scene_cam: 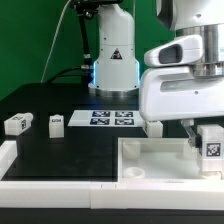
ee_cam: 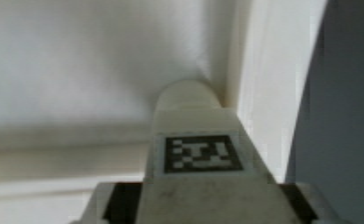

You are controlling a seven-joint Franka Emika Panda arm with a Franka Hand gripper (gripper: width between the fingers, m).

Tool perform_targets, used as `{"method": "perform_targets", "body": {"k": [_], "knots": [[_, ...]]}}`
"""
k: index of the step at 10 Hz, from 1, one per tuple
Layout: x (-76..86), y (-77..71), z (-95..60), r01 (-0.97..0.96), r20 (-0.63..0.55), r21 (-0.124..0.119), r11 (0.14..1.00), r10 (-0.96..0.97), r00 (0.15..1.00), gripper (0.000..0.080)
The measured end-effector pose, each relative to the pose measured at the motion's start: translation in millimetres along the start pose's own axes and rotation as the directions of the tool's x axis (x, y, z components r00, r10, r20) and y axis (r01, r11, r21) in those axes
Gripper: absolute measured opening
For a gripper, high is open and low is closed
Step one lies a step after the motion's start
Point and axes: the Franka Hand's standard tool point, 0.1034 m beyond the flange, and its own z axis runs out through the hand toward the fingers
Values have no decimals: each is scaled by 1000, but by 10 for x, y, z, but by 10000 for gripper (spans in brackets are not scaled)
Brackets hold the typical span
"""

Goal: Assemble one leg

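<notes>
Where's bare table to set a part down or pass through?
Free: the black table strip bordered by the two loose legs, the marker board and the tray. The tray's middle is bare too. Crowded: the tray's corner on the exterior view's right, where the gripper holds a leg.

The leg (scene_cam: 212, 146) is white with a black-and-white square tag, like a second leg (scene_cam: 18, 124) and a third leg (scene_cam: 56, 122) on the black desk (scene_cam: 60, 152). The tray (scene_cam: 160, 162) is plain white, the marker board (scene_cam: 112, 119) white with black tags, the backdrop (scene_cam: 30, 40) green
</notes>
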Motion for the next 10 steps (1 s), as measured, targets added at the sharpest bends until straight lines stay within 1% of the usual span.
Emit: {"method": "perform_targets", "body": {"k": [1,2,3,4,5,6,7,8,9,10], "knots": [[11,10,4,-169,8,3,986,169,986,290],[14,18,8,-318,9,5,948,318,948,290],[14,20,12,-476,10,5,879,476,879,290],[13,22,13,-639,4,4,769,639,769,290],[3,8,18,-757,0,1,654,757,654,291],[10,21,18,-817,3,3,576,817,576,291],[13,28,16,-876,19,9,482,876,482,291],[3,10,20,-911,25,8,413,910,413,291],[-1,1,22,-912,26,8,409,912,409,386],[0,4,22,-904,26,9,428,903,428,522]]}}
